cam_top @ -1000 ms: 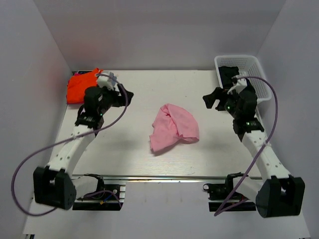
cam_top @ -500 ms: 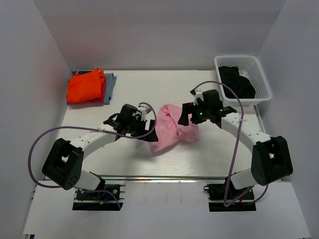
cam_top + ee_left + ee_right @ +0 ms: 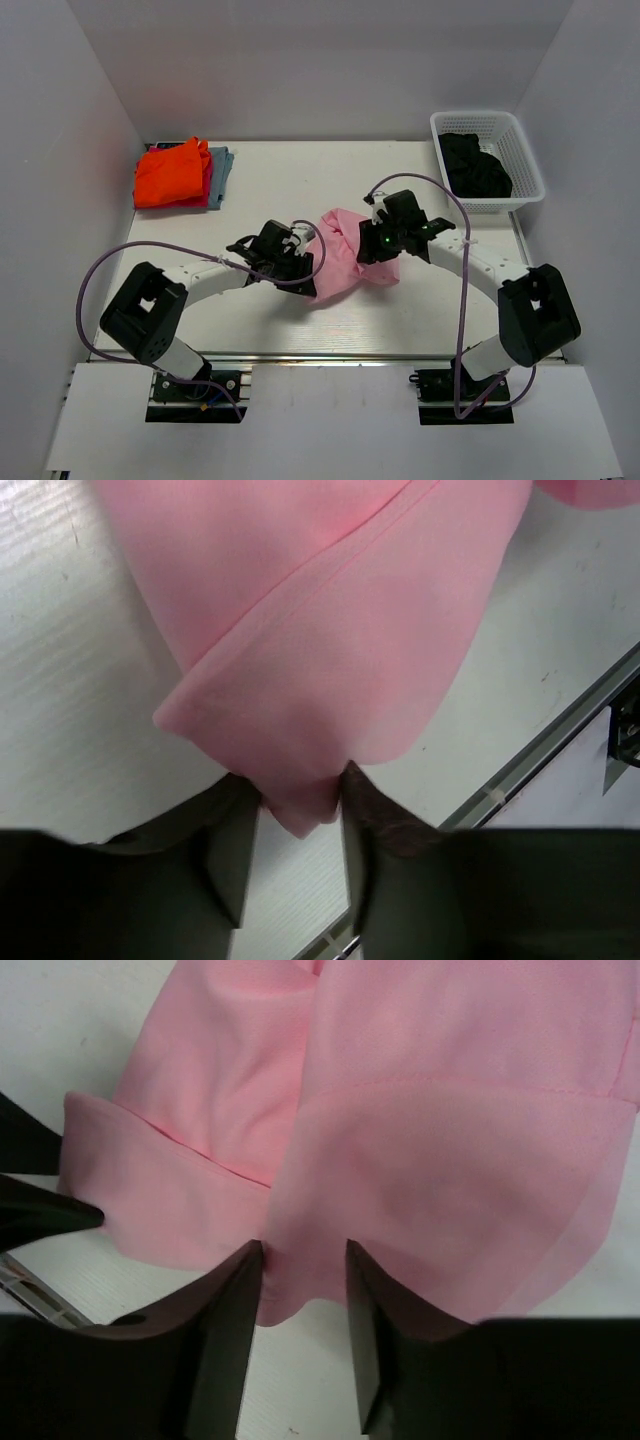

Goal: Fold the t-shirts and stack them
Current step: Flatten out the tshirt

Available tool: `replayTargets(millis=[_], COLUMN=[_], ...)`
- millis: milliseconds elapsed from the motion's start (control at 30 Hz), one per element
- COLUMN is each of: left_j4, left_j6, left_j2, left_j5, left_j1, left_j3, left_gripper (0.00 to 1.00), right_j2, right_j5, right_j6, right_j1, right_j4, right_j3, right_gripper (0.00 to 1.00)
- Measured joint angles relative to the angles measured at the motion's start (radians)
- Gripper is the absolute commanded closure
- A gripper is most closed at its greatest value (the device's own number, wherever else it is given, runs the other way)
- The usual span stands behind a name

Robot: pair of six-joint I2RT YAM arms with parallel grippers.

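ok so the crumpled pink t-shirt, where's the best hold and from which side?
Pinch the pink t-shirt by the thin folded edges at its sides, not the bunched middle: left gripper from its left, right gripper from its right. It lies crumpled; those edges stick out flat.

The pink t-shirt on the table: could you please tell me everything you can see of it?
The pink t-shirt is soft, thin, light pink cloth with stitched hems, lying crumpled and unfolded near the middle of the white table. The left hand is closing around a bunched fold at its left edge; the right hand is closing around its near edge.
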Motion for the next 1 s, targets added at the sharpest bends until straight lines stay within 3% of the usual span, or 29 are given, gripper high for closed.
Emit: replayTargets(millis=[133, 167, 200, 267, 300, 567, 1000], left_j4=[0.013, 0.014, 0.015, 0.013, 0.013, 0.008, 0.012], left_j6=[-0.004, -0.005, -0.005, -0.002, -0.001, 0.006, 0.051], left_j2=[0.002, 0.003, 0.004, 0.007, 0.008, -0.036, -0.261], left_j5=[-0.005, -0.005, -0.005, -0.012, -0.015, -0.107, -0.401], left_j1=[-0.001, -0.001, -0.001, -0.001, -0.001, -0.001, 0.0], left_j3=[0.013, 0.014, 0.014, 0.017, 0.02, 0.052, 0.15], left_gripper=[0.75, 0.81, 1.0, 1.0, 1.0, 1.0, 1.0], right_j2=[0.009, 0.014, 0.02, 0.035, 0.041, -0.042, -0.343], right_j5=[0.018, 0.02, 0.023, 0.024, 0.027, 0.092, 0.653], right_j6=[0.005, 0.004, 0.003, 0.002, 0.006, 0.023, 0.039], right_j1=[0.0, 0.001, 0.001, 0.001, 0.001, 0.001, -0.004], right_j4=[0.0, 0.0, 0.0, -0.001, -0.002, 0.069, 0.307], right_j3=[0.0, 0.0, 0.0, 0.0, 0.0, -0.021, -0.072], right_gripper=[0.68, 0.76, 0.84, 0.98, 1.0, 1.0, 1.0])
